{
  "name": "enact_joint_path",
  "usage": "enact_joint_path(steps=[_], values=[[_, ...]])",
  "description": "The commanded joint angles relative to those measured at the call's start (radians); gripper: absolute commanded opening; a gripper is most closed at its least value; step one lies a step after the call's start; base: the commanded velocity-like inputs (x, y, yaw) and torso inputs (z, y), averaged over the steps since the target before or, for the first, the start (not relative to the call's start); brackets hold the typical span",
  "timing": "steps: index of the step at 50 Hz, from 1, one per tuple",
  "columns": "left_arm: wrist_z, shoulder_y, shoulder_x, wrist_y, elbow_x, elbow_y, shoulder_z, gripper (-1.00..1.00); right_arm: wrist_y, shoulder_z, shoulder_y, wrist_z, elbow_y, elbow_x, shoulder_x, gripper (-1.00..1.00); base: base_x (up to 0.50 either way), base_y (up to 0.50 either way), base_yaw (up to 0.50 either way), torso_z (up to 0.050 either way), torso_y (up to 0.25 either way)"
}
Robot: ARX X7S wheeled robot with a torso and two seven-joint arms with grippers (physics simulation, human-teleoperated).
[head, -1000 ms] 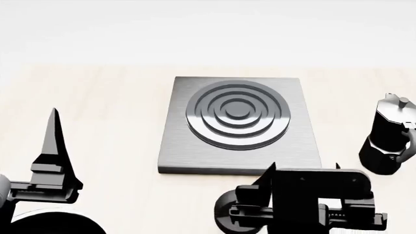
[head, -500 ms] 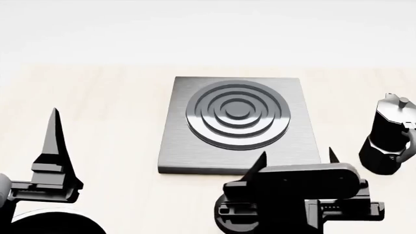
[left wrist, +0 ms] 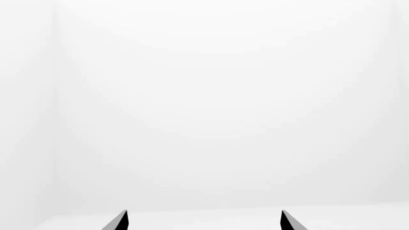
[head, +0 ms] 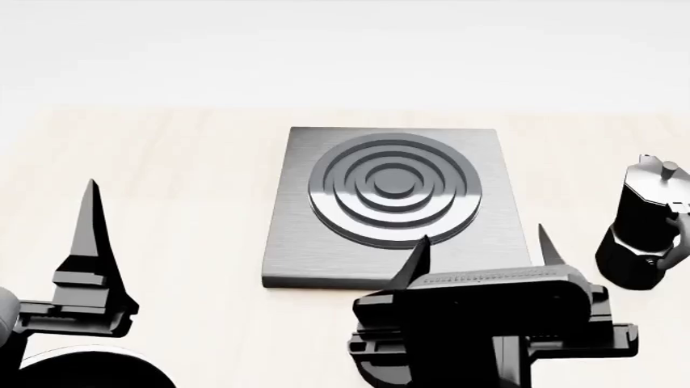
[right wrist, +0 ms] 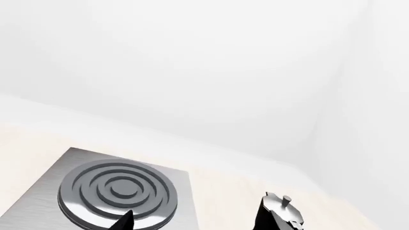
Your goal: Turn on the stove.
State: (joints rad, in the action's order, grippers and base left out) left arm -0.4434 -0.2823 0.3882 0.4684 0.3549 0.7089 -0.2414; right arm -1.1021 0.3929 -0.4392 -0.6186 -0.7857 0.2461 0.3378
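The stove point(head: 393, 202) is a flat grey metal plate with raised dark concentric rings, lying mid-table in the head view. It also shows in the right wrist view point(right wrist: 118, 189). Its small black knob is not clearly visible; my right gripper's body covers the table at the plate's near edge. My right gripper point(head: 481, 241) is open and empty, with its fingertips over the plate's near right corner. In the right wrist view its tips point(right wrist: 197, 219) stand wide apart. My left gripper point(head: 93, 198) hangs at the left, off the stove, open and empty point(left wrist: 204, 220).
A black moka pot point(head: 647, 230) stands right of the stove, close to my right gripper; its lid shows in the right wrist view point(right wrist: 284, 208). A dark round shape point(head: 92, 370) lies under my left arm at the bottom left. The light wooden table point(head: 183, 162) ends at a white wall.
My right gripper has moved forward toward the stove, and its fingertips now reach over the plate's near edge. The left arm has not moved.
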Motion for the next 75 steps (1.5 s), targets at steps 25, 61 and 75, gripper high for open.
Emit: enact_joint_path(steps=[25,61,75], values=[[-0.008,-0.001,0.007,-0.007,0.006,-0.004,-0.007,1.0,-0.099,0.033,-0.052,-0.034,-0.127,0.006,-0.002,1.0,0.0,0.0,0.0,0.0,0.0],[-0.019,-0.006,0.013,-0.002,0.014,0.01,-0.019,1.0,-0.189,0.08,-0.109,-0.073,-0.217,0.013,-0.002,1.0,0.0,0.0,0.0,0.0,0.0],[-0.024,-0.007,0.019,0.004,0.021,0.03,-0.021,1.0,-0.216,0.09,-0.13,-0.097,-0.241,0.03,0.001,1.0,0.0,0.0,0.0,0.0,0.0]])
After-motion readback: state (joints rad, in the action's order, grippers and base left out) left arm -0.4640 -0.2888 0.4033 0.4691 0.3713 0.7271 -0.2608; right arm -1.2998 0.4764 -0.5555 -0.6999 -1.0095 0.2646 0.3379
